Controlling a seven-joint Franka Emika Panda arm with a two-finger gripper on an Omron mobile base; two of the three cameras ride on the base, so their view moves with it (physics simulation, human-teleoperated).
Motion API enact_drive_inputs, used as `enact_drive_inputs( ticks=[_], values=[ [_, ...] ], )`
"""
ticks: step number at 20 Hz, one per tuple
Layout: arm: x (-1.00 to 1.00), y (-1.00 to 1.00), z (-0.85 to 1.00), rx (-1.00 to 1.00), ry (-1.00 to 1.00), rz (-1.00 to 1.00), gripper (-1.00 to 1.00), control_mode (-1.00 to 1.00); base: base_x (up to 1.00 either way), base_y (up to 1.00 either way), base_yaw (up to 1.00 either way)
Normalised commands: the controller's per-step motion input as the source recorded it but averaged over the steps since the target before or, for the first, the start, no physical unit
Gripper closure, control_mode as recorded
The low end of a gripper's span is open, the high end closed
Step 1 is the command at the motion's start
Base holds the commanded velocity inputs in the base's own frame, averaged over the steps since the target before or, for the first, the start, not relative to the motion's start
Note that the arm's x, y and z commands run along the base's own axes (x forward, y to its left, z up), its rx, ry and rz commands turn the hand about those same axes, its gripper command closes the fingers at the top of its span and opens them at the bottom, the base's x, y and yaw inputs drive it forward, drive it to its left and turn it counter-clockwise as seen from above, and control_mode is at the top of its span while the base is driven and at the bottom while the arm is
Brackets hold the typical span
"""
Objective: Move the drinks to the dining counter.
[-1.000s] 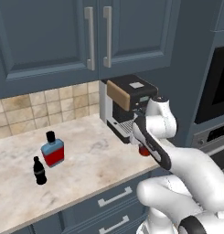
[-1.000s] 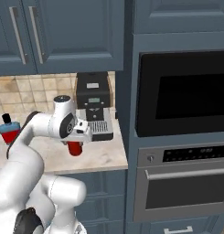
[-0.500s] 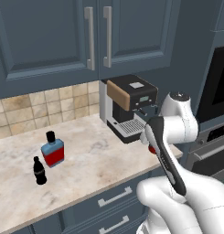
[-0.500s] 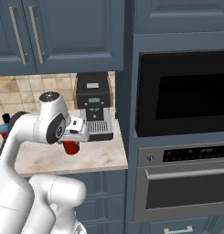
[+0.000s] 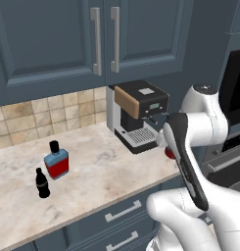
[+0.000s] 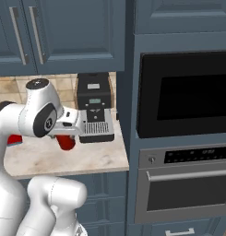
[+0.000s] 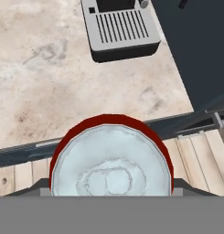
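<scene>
Cabinets frame the left base view, where we see our arm swung out past the counter's (image 5: 92, 171) right end, the red can (image 5: 169, 153) peeking out just behind the forearm, beside the coffee machine (image 5: 138, 115). Two more drinks wait well to the left on the same counter: the blue bottle (image 5: 56, 161) with its red label and the small black bottle (image 5: 41, 183) just in front of it, both upright.

From the right base view, we find the gripper (image 6: 67, 131) reaching sideways from the wrist with the can hanging below it, lifted off the marble and just in front of the machine's drip tray. The can's long axis stands upright, and it sits nearer the counter's front edge than the tiled wall.

Looking along the hand, we see the can's silver top with its pull tab directly beneath the gripper, the red rim filling the space between the jaws, so we judge the gripper clasped around the can. Below it lies the counter's edge, with wooden floor (image 7: 200, 155) beyond, so the can is already crossing off this counter.

Our judgement: the can is in transit, and the dining counter lies somewhere away from this wall, so the carry must keep the can upright.
</scene>
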Motion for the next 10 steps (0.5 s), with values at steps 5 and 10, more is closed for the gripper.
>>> enact_drive_inputs(
  ticks=[5,10],
  values=[
    [-0.01,-0.01,0.07,0.00,0.01,0.00,1.00,-1.00,0.00,0.00,0.00],
    [0.00,0.00,0.00,0.00,0.00,0.00,1.00,-1.00,0.00,0.00,0.00]
  ],
)
